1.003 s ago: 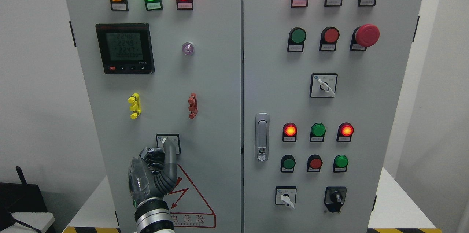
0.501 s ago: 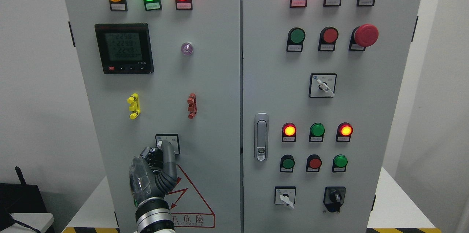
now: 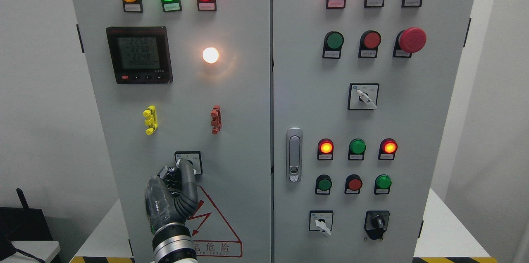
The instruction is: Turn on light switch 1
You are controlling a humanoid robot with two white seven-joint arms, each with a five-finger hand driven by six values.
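**Lamp lit, finger on the switch**

The rotary light switch (image 3: 188, 161) sits low on the cabinet's left door (image 3: 244, 130), in a small square plate just above the red warning triangle (image 3: 217, 230). Directly above it, beside the meter (image 3: 139, 55), the round lamp (image 3: 210, 55) glows bright white, so the task looks done. The left hand (image 3: 175, 194) rises from below, the switch lying straight up from its wrist; one finger is extended against the knob, the others curled, gripping nothing. Pulling away likely means drawing straight back without nudging the knob sideways. The right hand is out of sight
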